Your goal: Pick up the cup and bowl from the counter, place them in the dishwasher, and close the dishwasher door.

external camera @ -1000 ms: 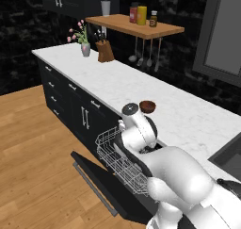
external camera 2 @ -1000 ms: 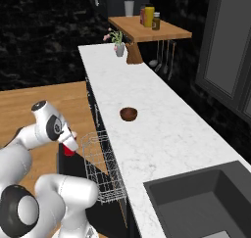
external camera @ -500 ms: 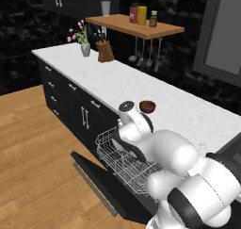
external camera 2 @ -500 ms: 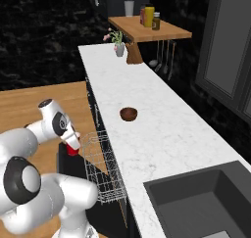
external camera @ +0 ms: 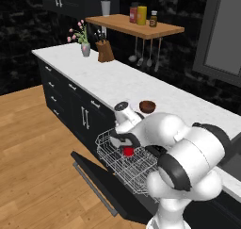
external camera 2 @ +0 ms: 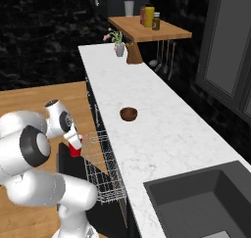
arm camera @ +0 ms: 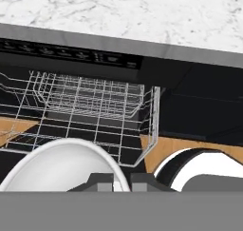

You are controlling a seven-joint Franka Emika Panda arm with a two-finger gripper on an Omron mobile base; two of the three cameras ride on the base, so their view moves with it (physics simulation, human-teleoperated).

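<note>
My gripper [external camera: 126, 146] is shut on the red cup [external camera: 128, 151] and holds it just above the far end of the dishwasher's white wire rack [external camera: 126, 165]. In the right base view the cup [external camera 2: 74, 151] hangs under the gripper [external camera 2: 73, 143] beside the rack [external camera 2: 102, 167]. The hand view shows white parts of my own arm next to the fingertips [arm camera: 101, 180], with the rack [arm camera: 95, 110] and the dark control strip [arm camera: 71, 54] ahead. The dark brown bowl [external camera: 147, 106] [external camera 2: 128, 113] rests on the marble counter [external camera: 117, 82]. The dishwasher door [external camera: 101, 185] lies dropped open.
A flower vase [external camera: 85, 48] and a knife block [external camera: 106, 53] stand at the counter's far end under a wooden shelf [external camera: 136, 28] with bottles. A sink [external camera 2: 206, 202] lies at the near right. Black cabinets [external camera: 66, 96] flank the dishwasher, with wooden floor [external camera: 33, 152] beyond the door.
The arm has carried the cup a little lower and closer to the wire rack. The bowl has stayed where it was.
</note>
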